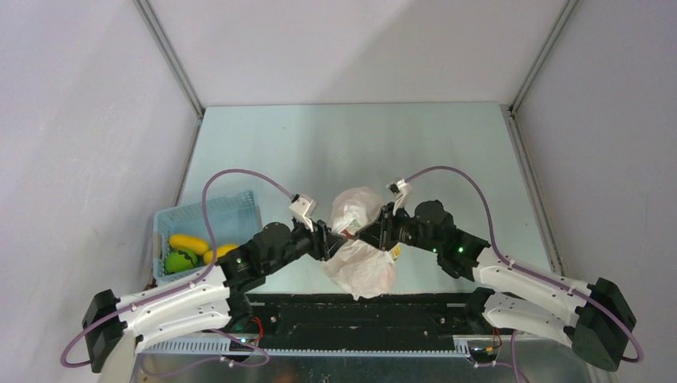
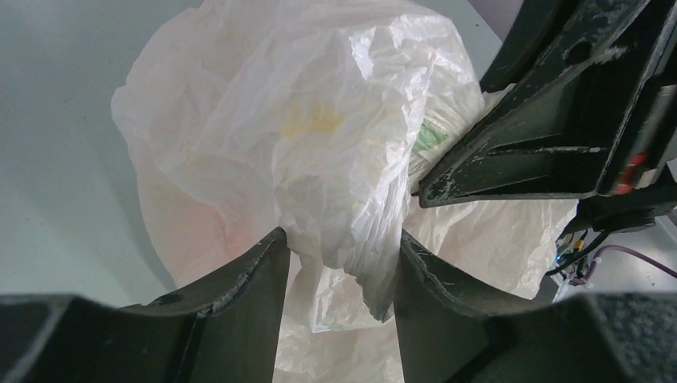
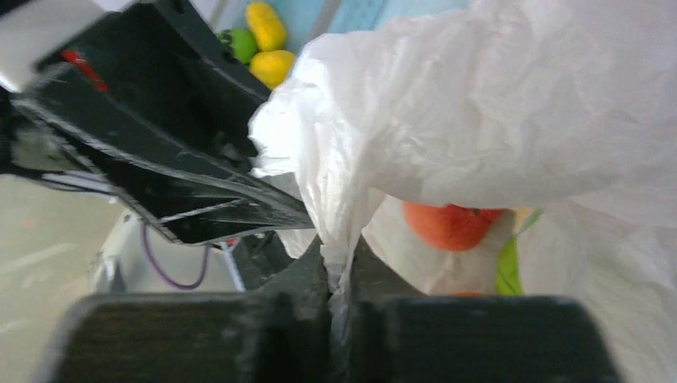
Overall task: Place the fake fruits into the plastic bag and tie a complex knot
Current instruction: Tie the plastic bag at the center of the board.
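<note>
The plastic bag (image 1: 359, 239) is sitting mid-worktop with an orange fruit (image 3: 449, 224) inside (others are waiting in the basket (image 1: 209, 219)). The right tool (image 3: 339, 263) is pinching its handle; the left tool (image 2: 339, 263) is straddling bunched plastic, half-open. Knot unfinished.

The thin crinkly translucent white plastic bag (image 1: 358, 243) is showing faint yellow and green printed marks, with a round orange plastic fruit (image 3: 451, 224) glowing through. The light blue slatted basket (image 1: 209, 215) is holding yellow and green fruits (image 1: 189, 251). The worktop (image 1: 447, 152) is looking pale blue-green.
</note>
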You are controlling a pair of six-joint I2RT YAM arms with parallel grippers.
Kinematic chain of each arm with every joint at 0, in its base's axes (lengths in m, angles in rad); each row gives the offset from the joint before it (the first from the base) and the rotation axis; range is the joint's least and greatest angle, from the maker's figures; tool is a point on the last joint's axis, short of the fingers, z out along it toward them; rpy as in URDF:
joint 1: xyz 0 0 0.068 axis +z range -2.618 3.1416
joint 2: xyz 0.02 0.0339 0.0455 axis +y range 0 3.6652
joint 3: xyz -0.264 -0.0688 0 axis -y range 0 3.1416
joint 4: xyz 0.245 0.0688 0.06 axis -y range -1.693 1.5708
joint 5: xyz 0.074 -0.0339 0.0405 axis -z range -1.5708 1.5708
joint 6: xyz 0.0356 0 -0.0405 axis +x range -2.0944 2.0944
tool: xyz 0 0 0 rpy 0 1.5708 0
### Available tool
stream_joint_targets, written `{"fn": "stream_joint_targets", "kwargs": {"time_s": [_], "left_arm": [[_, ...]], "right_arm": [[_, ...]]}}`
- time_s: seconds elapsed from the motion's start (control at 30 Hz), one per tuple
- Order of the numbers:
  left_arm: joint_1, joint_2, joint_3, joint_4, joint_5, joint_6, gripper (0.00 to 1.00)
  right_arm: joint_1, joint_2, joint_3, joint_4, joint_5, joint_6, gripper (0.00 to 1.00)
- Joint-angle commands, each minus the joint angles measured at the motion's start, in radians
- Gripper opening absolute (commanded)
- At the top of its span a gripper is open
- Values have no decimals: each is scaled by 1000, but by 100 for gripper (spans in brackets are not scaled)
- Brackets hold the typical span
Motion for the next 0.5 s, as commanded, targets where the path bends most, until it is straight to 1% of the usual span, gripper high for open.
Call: {"fn": "stream_joint_targets", "kwargs": {"time_s": [0.0, 0.03, 0.2, 0.33, 0.43, 0.47], "left_arm": [[-4, -41, -30, 69, -8, -8, 54], [-4, -51, -41, 70, -11, -16, 54], [3, -157, -86, 73, -28, -36, 54], [33, -225, -102, 63, -9, -55, 58], [63, -255, -105, 70, 14, -68, 58], [68, -255, -107, 72, 20, -68, 56]], "right_arm": [[-21, 3, -6, 207, -134, 53, 1], [-26, 2, -15, 233, -152, 60, 0], [-68, -14, -61, 347, -289, 100, 0], [-100, -25, -84, 357, -343, 114, 0], [-104, -34, -94, 361, -356, 113, 0], [-103, -34, -96, 366, -362, 115, 0]]}}
